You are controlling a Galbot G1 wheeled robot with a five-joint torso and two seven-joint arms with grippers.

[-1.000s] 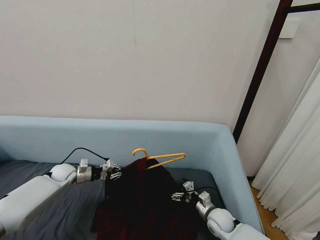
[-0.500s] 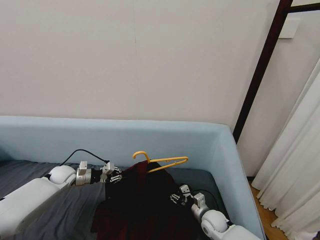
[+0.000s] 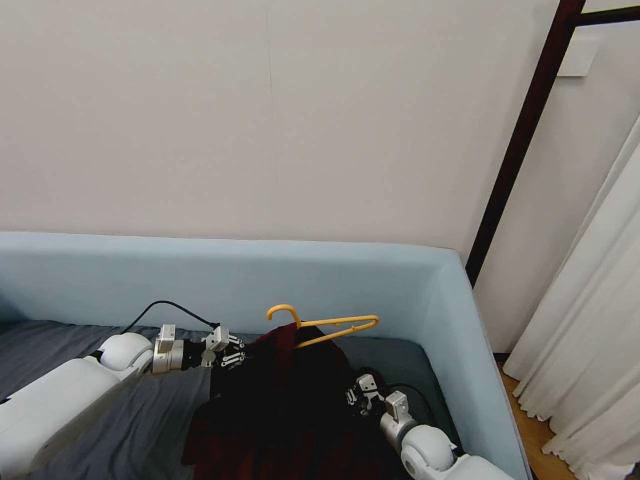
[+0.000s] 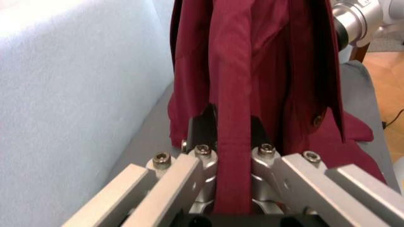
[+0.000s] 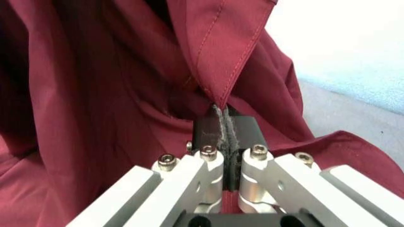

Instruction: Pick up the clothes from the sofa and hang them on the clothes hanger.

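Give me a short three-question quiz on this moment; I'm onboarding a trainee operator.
1. True or false: the left gripper is open, clear of the red shirt.
2. Where is the yellow hanger? A) poking out at the top of the shirt B) lying apart from the shirt C) clamped in the left gripper
3. What is the right gripper shut on?
Key: 1 false, it is shut on a shirt fold. 2 A. 3 an edge of the red shirt.
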